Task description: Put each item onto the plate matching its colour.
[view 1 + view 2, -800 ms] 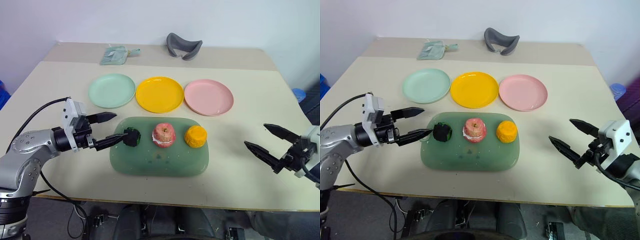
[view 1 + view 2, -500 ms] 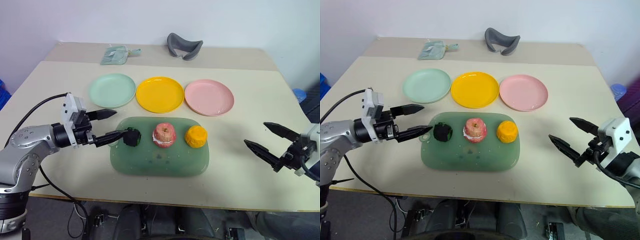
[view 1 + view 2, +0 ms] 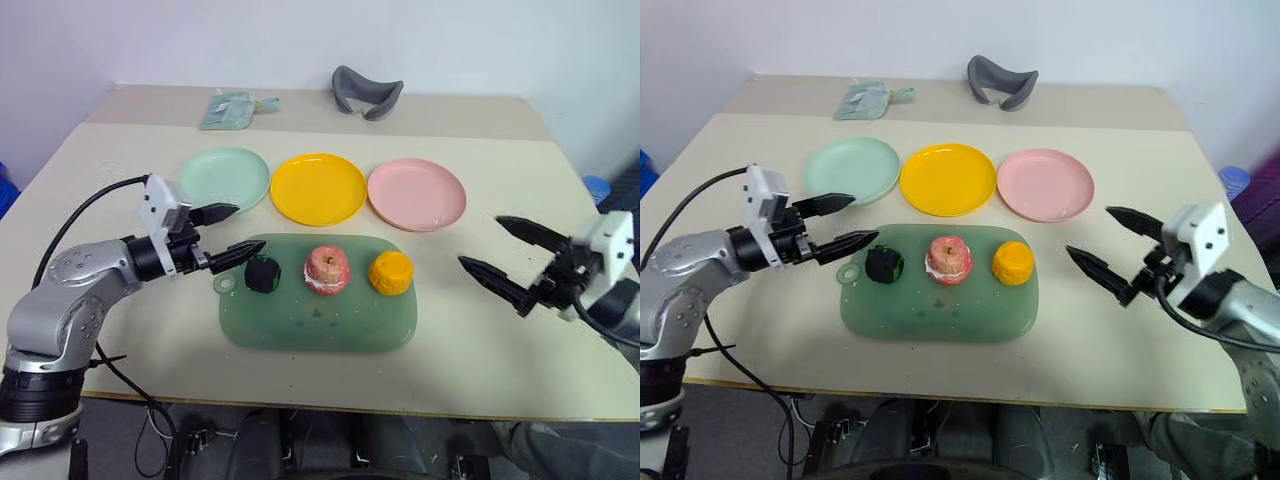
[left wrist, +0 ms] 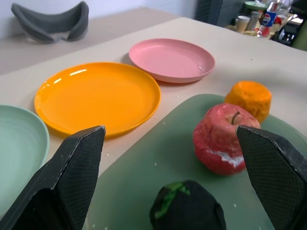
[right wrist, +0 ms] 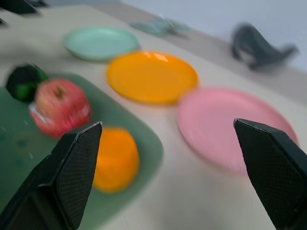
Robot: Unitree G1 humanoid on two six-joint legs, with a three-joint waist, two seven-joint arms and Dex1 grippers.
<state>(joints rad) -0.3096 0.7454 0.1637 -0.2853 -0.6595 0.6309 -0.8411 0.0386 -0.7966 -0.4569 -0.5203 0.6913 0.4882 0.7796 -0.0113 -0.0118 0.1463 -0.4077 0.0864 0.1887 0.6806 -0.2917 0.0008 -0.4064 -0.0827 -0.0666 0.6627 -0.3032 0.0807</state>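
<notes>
sitting in a row on your dark green tray (image 3: 310, 330) are the green lumpy piece (image 3: 263, 274), apple (image 3: 328, 270) and orange fruit (image 3: 391, 272); mint plate (image 3: 222, 178), yellow plate (image 3: 319, 188) and pink plate (image 3: 417, 194) lie beyond. your left gripper (image 3: 231, 234) and right gripper (image 3: 497, 256) hover with jaws spread wide, holding nothing.

Three items on green tray (image 3: 940, 315), three plates behind, both jaws spread
</notes>
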